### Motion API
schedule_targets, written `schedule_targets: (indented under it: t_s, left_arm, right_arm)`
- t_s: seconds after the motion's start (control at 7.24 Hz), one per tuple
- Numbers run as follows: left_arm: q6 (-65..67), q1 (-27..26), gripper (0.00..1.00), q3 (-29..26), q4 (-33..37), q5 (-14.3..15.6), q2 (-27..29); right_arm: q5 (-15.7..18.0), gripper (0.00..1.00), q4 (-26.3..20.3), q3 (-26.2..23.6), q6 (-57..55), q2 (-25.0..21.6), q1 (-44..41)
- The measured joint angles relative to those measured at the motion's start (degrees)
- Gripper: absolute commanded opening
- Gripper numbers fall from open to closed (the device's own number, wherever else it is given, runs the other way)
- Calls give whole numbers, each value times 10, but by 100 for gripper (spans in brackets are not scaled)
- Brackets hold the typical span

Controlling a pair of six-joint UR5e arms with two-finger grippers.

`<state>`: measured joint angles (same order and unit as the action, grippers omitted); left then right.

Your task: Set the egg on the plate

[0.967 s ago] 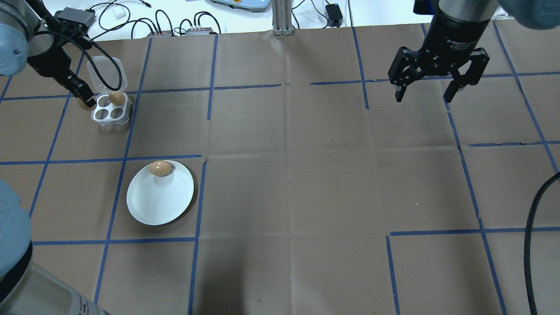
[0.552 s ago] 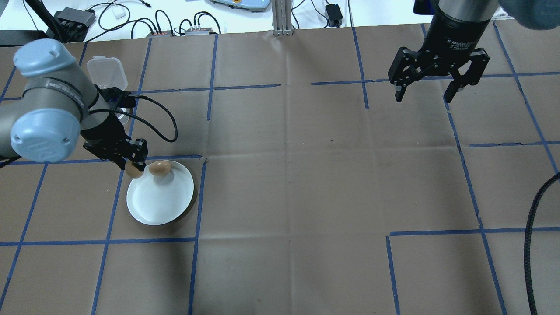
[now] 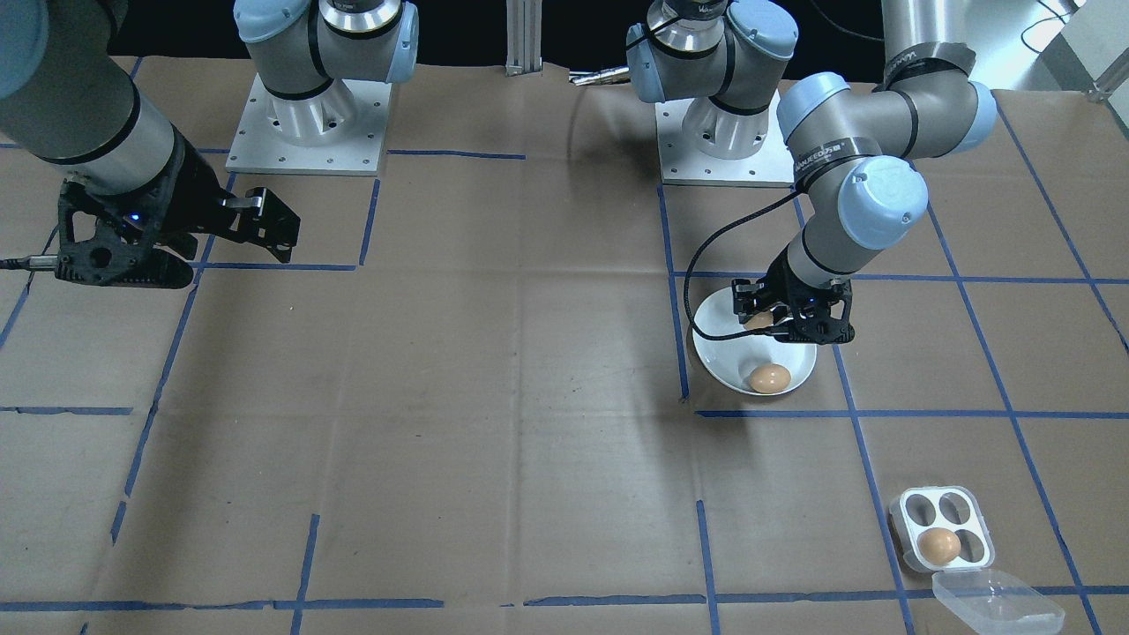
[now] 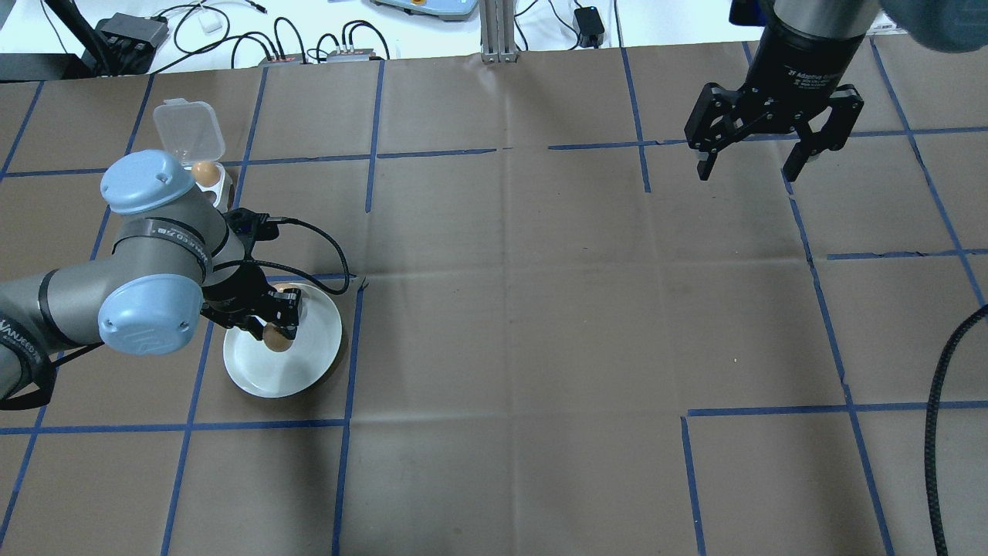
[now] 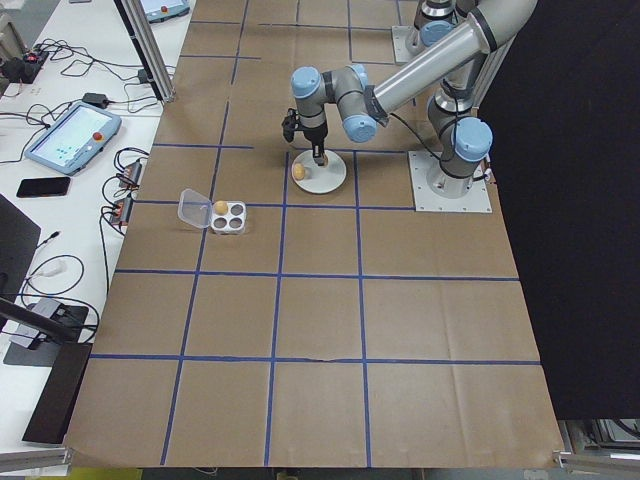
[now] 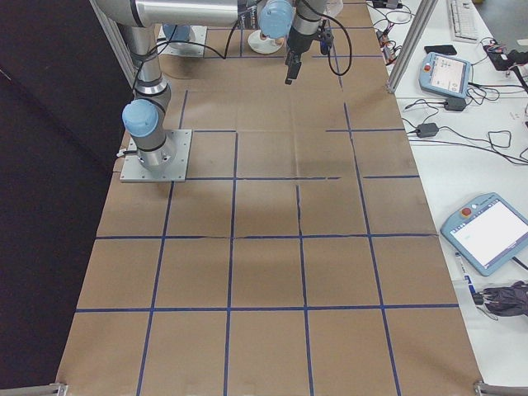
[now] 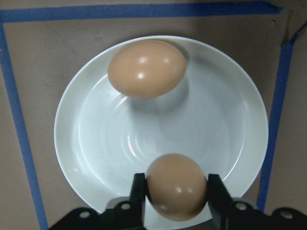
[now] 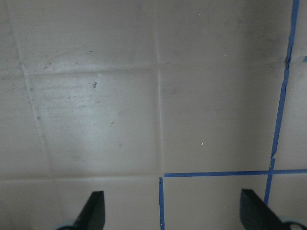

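The smooth brown egg [image 7: 176, 186] sits pinched between the two black fingers of my left gripper [image 7: 175, 191], over the near part of the round shallow white plate [image 7: 86, 158]; whether it touches the plate I cannot tell; a second brown egg [image 7: 147, 68] lies near the far rim. I judge it light, brittle and slick; a gentle hold across its middle suits. My left arm reaches down over the plate; my right gripper [image 4: 760, 158] hangs spread and empty, well apart.
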<state>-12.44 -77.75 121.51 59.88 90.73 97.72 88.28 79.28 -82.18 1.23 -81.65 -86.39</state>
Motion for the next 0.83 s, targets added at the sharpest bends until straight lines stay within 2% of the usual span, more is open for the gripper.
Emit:
schedule_targets:
  t_s: [0.14,0.55,0.83]
  left_arm:
    - [2,0,100,2,-10,-6,2]
    - [6,0,100,-7,-39,-10,-1]
    - [16,1,100,-61,8,-7,-16]
  right_arm:
    - [0,100,0,0,0,0,0]
    - [0,100,0,0,0,0,0]
    - [0,100,0,0,0,0,0]
